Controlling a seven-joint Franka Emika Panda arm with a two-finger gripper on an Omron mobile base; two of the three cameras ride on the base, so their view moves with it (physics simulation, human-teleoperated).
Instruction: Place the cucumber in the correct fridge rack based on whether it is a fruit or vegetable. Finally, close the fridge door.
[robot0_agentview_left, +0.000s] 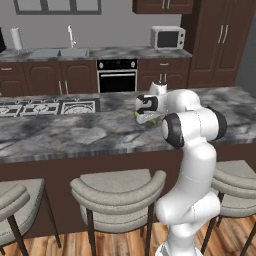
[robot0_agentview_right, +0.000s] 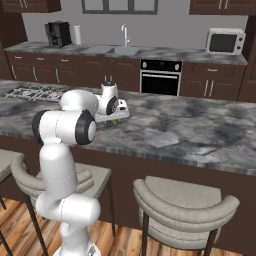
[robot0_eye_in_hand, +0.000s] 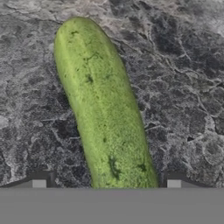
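The cucumber (robot0_eye_in_hand: 103, 118) lies on the grey marbled island counter (robot0_eye_in_hand: 183, 87), long and light green in the hand view. My gripper (robot0_eye_in_hand: 106, 183) hangs straight over it, one fingertip (robot0_eye_in_hand: 39, 183) on each side, with counter showing between each tip and the cucumber. The jaws are open and nothing is held. From the base, the hand (robot0_agentview_left: 150, 106) points down at the counter with a bit of green cucumber (robot0_agentview_left: 146, 118) under it. The same green cucumber (robot0_agentview_right: 114, 121) peeks out below the hand (robot0_agentview_right: 111, 106) in the right base view. The fridge rack and the fridge door are out of view.
Grey stools (robot0_agentview_left: 117, 192) line the near side of the island. A cooktop (robot0_agentview_left: 47, 106) sits at its left end. Along the back wall are a sink (robot0_agentview_left: 60, 52), an oven (robot0_agentview_left: 117, 75), a microwave (robot0_agentview_left: 168, 37) and tall brown cabinets (robot0_agentview_left: 220, 40).
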